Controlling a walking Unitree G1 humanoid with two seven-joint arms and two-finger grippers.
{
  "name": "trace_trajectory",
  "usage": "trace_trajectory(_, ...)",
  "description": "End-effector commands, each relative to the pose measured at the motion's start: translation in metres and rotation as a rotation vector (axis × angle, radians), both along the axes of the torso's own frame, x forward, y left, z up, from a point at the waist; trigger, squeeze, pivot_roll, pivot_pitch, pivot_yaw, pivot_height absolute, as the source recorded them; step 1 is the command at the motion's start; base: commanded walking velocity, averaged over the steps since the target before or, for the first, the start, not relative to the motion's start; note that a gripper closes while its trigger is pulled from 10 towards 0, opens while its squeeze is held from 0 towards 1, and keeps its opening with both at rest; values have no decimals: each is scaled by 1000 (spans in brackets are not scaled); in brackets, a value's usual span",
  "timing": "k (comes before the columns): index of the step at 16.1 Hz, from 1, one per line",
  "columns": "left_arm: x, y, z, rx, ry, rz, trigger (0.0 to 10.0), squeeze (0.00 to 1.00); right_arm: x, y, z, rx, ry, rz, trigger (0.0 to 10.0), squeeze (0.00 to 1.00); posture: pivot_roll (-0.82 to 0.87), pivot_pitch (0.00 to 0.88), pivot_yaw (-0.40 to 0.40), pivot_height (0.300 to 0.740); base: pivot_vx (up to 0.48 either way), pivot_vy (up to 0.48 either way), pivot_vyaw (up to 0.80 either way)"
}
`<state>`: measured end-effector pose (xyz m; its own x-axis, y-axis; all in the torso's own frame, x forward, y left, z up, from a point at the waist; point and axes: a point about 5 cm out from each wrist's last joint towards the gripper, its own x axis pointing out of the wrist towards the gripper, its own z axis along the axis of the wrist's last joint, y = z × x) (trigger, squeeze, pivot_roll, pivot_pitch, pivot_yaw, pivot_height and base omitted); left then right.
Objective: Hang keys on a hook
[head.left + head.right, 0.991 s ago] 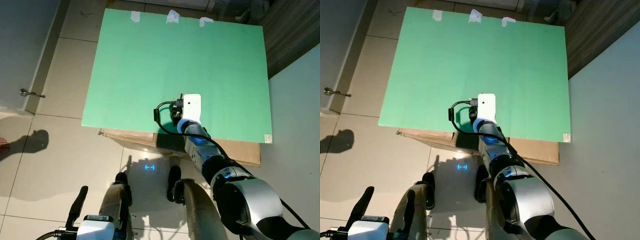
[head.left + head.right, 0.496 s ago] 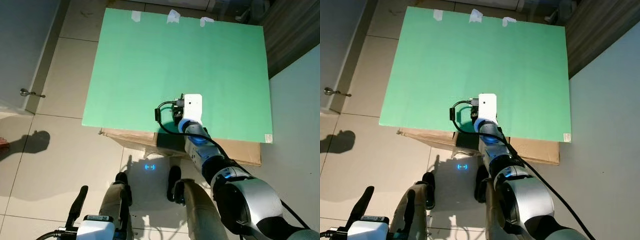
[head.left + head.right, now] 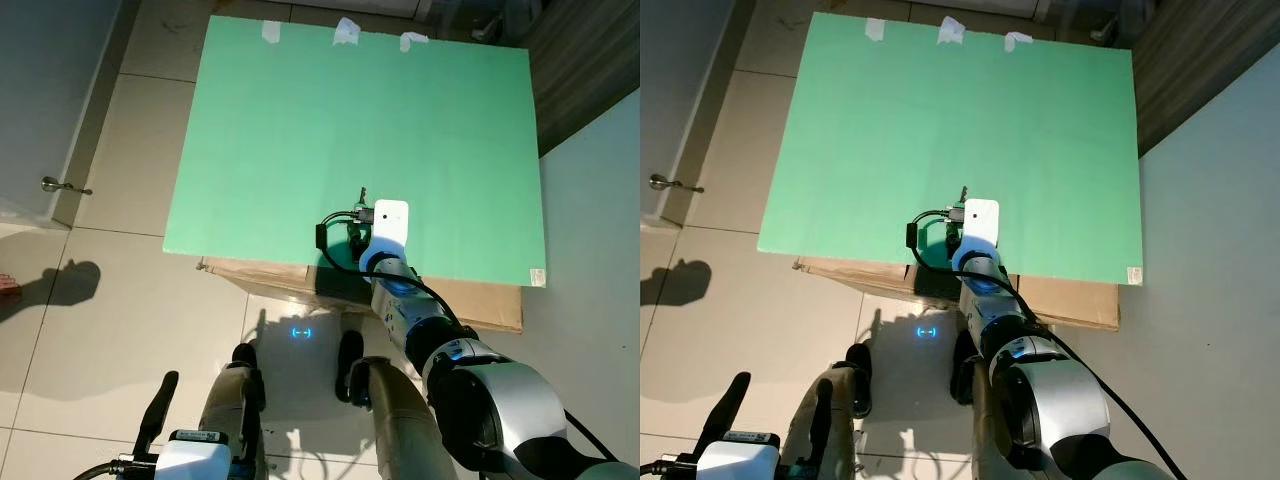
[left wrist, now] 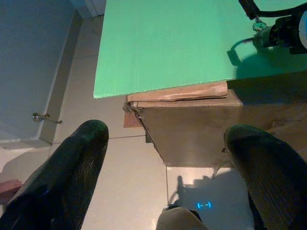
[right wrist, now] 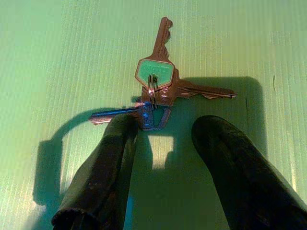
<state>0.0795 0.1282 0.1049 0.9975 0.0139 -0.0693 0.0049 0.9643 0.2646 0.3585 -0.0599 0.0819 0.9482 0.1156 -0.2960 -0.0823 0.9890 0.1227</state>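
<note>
Your right gripper (image 5: pixel 160 143) is reaching over the near edge of a green board (image 3: pixel 400 120) that lies flat on top of a cardboard box (image 3: pixel 480 300). The box stands on a pale tiled floor (image 3: pixel 110 310). The gripper's two black fingers (image 5: pixel 108 163) are spread apart with nothing between them, and their tips rest low over the board.

The keys (image 5: pixel 158 93) lie flat on the green board just ahead of those fingertips. It is a small bunch on a metal ring: one key has a green head and points away from the gripper, one points off to the side, and a third lies sideways with its blade touching or nearly touching the tip of one finger. From the head camera the bunch is a tiny dark speck (image 3: pixel 361 194) just beyond the white wrist camera, near the middle of the board's near edge; that speck is probably the tip of a key, though it is too small to be sure.

Three strips of white tape (image 3: pixel 345 32) hold the board's far edge.

Your left gripper (image 4: pixel 163 158) is held up well above the board's height, well short of the box, its fingers wide apart and empty. A metal door handle (image 3: pixel 55 185) sticks out from a grey door at the far left.
</note>
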Motion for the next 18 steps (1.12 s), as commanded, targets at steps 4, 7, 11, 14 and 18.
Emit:
trace_trajectory(4, -7, -2, -4, 1, 49, -1, 10000, 0, -7, 15, -4, 45, 10, 50, 10000, 0, 277, 525, -44, 740, 0, 0, 0)
trace_trajectory(7, -6, -2, -4, -2, 47, -5, 10000, 0, 0, 22, 11, 71, -43, 73, 10000, 0, 277, 525, -44, 740, 0, 0, 0)
trace_trajectory(11, -3, -2, -4, -2, 42, -10, 10000, 0, 4, 27, 20, 85, -62, 83, 10000, 0, 269, 521, -43, 740, 0, 0, 0)
trace_trajectory(14, -4, 0, -4, 3, 44, -9, 10000, 0, 1, 29, 16, 70, -51, 89, 10000, 0, 279, 524, -38, 740, 0, 0, 0)
trace_trajectory(18, -6, -2, -4, 2, 49, -10, 10000, 0, -5, 29, 6, 52, -20, 97, 10000, 0, 282, 527, -39, 740, 0, 0, 0)
